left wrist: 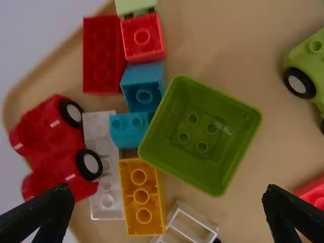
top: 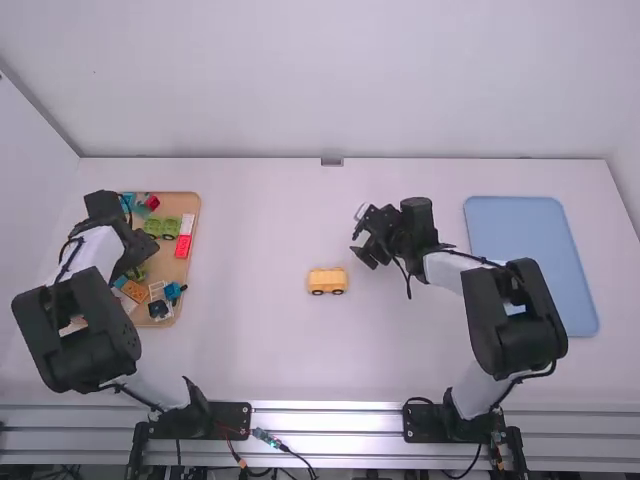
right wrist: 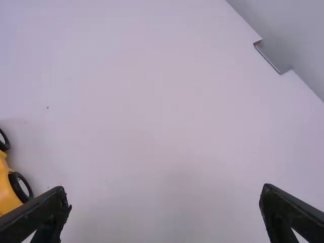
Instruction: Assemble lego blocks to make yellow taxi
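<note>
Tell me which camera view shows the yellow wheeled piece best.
The high view: the yellow wheeled piece stands there whole on the table, body and two wheels in sight. The right wrist view shows it larger but cut off at the left edge: part of its body and two wheels.

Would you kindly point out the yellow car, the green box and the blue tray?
Yellow car (top: 327, 280): high view, body.
Green box (left wrist: 198, 134): left wrist view, floor.
Blue tray (top: 523, 226): high view, far half.
</note>
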`<state>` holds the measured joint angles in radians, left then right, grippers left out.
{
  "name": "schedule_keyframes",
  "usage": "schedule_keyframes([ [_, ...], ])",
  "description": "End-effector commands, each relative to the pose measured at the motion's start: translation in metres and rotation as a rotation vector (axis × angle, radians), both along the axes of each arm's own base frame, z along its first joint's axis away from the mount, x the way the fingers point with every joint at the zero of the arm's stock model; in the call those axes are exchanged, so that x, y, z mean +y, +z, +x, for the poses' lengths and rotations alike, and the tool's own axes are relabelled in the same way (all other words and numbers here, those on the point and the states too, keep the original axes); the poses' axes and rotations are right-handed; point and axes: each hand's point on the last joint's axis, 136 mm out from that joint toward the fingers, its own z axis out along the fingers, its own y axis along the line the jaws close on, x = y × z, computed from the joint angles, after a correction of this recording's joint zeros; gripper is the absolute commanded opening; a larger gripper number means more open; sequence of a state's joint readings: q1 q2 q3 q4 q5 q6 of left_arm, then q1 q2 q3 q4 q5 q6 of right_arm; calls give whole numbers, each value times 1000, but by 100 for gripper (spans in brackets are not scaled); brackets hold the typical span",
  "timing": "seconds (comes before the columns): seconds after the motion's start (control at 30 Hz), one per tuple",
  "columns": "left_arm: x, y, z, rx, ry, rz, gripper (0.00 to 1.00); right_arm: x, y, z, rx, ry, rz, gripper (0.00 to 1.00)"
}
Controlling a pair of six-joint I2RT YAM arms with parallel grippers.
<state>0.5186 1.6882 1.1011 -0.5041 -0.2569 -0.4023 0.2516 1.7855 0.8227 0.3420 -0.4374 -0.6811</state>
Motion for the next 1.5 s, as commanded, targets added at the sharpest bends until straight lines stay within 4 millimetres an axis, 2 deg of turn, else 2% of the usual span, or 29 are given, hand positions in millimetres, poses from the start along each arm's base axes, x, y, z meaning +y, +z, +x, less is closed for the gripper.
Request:
schedule_keyframes([
  [0.0,-12,-2,5,-85,13,-125,99,2,9,0,-19,1,8,99],
  [0.17,-21,-16,9,-134,-9,-181,99,6,9,-2,-18,13,10,99],
  [0.4,-23,-38,-1,-123,-3,-151,99,5,9,-2,-18,10,10,99],
  [0.77,-28,-56,-11,-110,-24,-143,99,6,9,-2,-17,16,15,99],
  [1.13,-31,-58,-16,-107,17,-163,99,6,8,-3,-13,16,13,99],
  [1.23,-28,-53,-12,-110,-18,-146,99,6,8,-3,-13,15,12,99],
  [1.33,-23,-38,-3,-121,-46,-126,99,6,8,-3,-13,16,13,99],
  [1.47,-22,-30,-3,-100,-30,-140,99,6,8,-4,-9,15,12,99],
])
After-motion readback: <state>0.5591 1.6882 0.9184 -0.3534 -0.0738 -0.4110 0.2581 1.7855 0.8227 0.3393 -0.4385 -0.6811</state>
